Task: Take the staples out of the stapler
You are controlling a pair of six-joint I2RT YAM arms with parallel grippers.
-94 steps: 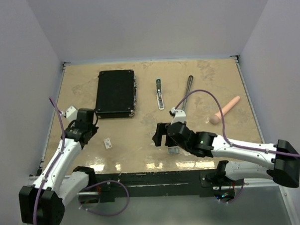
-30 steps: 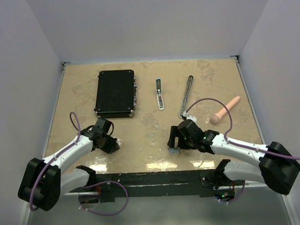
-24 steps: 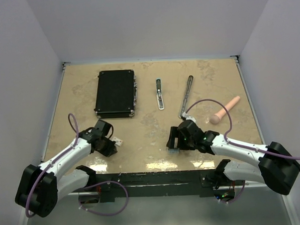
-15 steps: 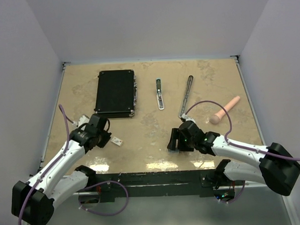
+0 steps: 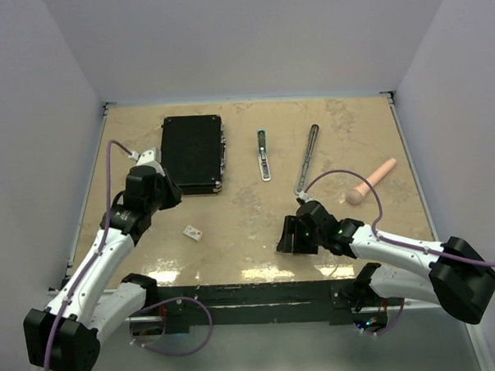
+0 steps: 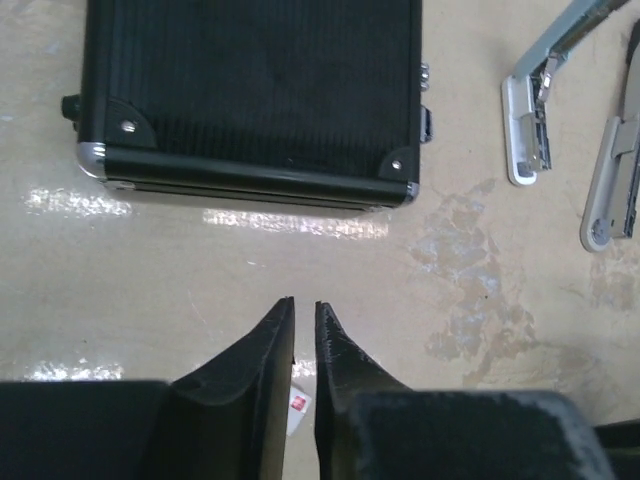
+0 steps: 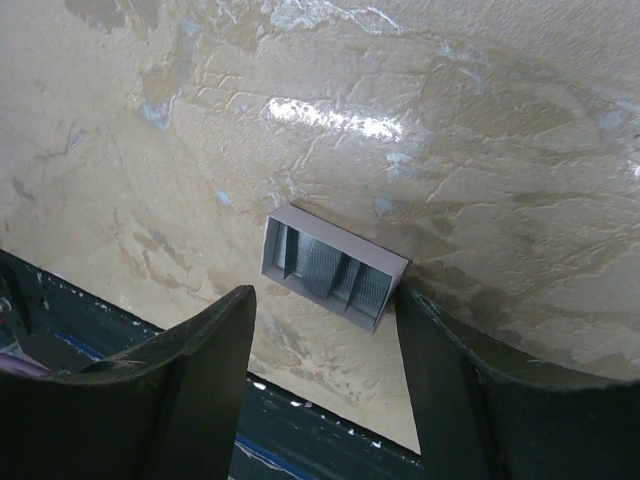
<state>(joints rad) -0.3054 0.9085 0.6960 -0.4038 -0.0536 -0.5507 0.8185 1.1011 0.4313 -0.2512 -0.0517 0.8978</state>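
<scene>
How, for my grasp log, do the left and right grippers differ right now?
The left gripper is nearly shut on nothing; the right gripper is partly open, flanking the staples. The left gripper faces the black case; the right gripper faces the staples. Both angle down toward the table.

I counted one black case (image 5: 190, 153) on the bench (image 5: 249, 210). Two staplers (image 5: 265, 164) lay there, one short and one longer. There was one pink cylinder (image 5: 371, 182), one small white tile (image 5: 192, 232), and one little grey tray (image 7: 340, 235) of staples (image 7: 322, 272), too tightly packed to count. Two arms stood there, the left arm (image 5: 110, 245) and the right arm (image 5: 398, 246).
</scene>
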